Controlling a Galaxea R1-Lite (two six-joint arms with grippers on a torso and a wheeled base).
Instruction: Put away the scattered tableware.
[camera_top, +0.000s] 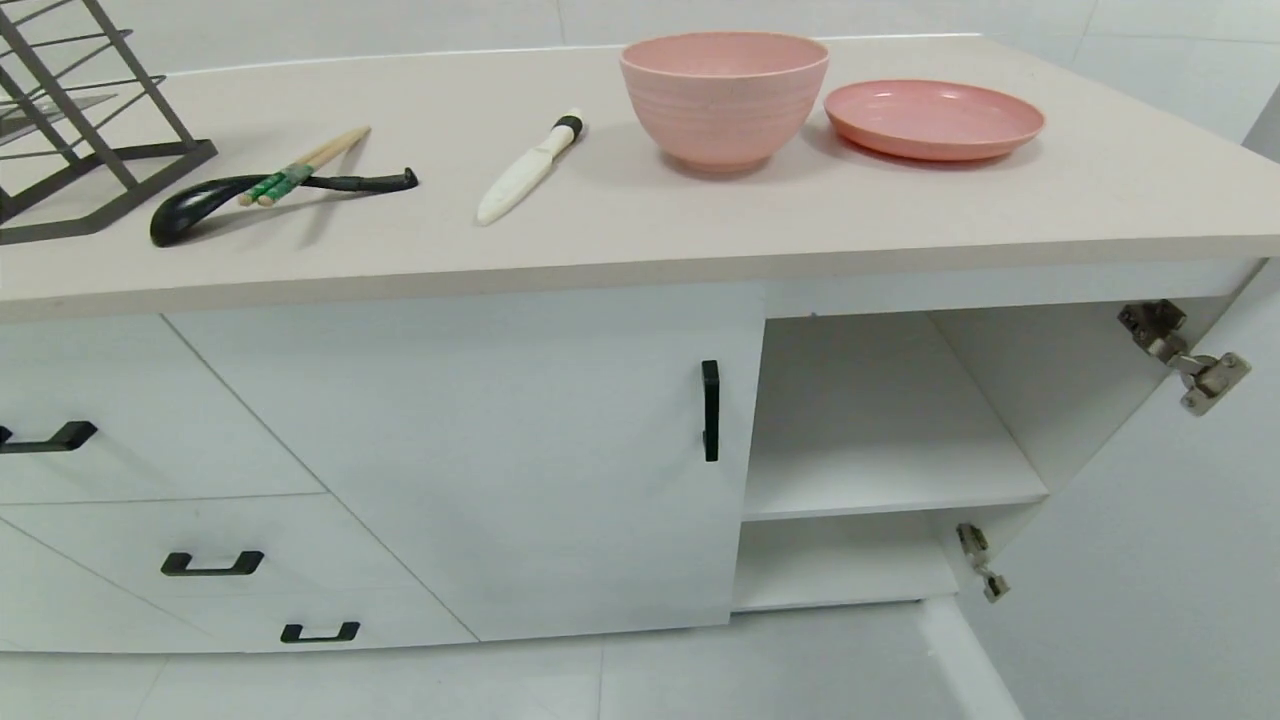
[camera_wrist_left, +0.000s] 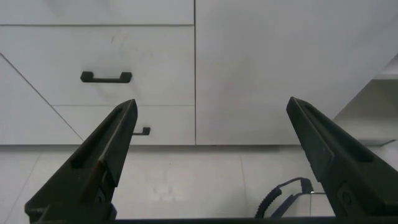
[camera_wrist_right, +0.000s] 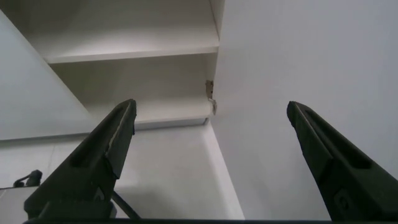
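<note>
On the countertop (camera_top: 900, 215) stand a pink bowl (camera_top: 723, 96) and, to its right, a pink plate (camera_top: 933, 118). A white knife with a black collar (camera_top: 528, 168) lies left of the bowl. Farther left, a black ladle (camera_top: 250, 199) lies with a pair of wooden chopsticks (camera_top: 303, 165) across it. My left gripper (camera_wrist_left: 211, 115) hangs open low in front of the white drawers (camera_wrist_left: 106, 68), nothing between its fingers. My right gripper (camera_wrist_right: 211, 115) is open too, facing the open cupboard's shelves (camera_wrist_right: 130, 53) and hinge (camera_wrist_right: 211, 93).
A black wire dish rack (camera_top: 70, 120) stands at the counter's far left. The right cupboard door (camera_top: 1180, 520) is swung open, showing two bare shelves (camera_top: 880, 470). The left door with a black handle (camera_top: 710, 410) is closed. Drawers with black handles (camera_top: 212, 563) are at the left.
</note>
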